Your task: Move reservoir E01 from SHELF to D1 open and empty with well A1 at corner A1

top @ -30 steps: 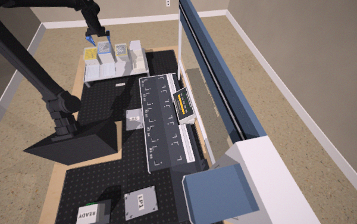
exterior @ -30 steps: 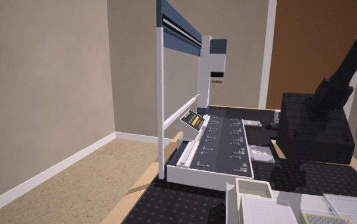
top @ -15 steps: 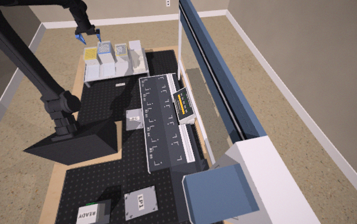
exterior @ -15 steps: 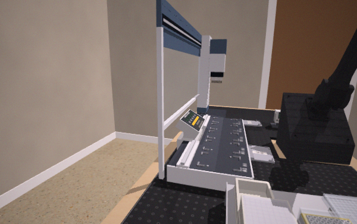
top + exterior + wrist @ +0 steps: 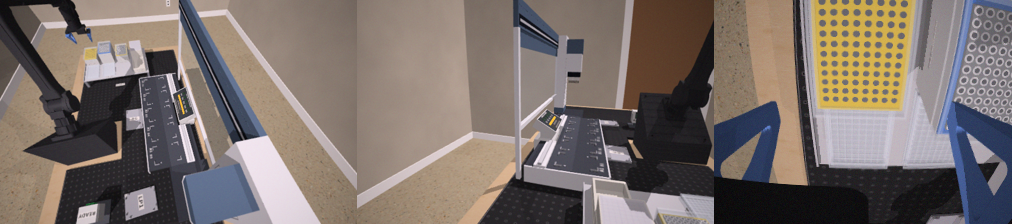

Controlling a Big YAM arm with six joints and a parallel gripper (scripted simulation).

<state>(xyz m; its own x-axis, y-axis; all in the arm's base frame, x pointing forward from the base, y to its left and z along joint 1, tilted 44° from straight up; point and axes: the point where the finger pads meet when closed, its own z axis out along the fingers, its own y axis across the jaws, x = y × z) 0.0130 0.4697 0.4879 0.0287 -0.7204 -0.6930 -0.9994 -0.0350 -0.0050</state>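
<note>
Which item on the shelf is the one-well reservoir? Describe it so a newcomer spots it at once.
Find the grey shelf beside the liquid handler's long deck. At the shelf end nearest that deck sits the reservoir. Unlike the hole-dotted tip racks and gridded plates near it, it is one plain white open trough.

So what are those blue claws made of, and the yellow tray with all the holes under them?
The gripper's blue fingers look like matte moulded plastic: flat, even colour, no metallic glint. The yellow tray also seems plastic, a dull opaque top with neat rows of round holes. The look alone cannot confirm either.
</note>
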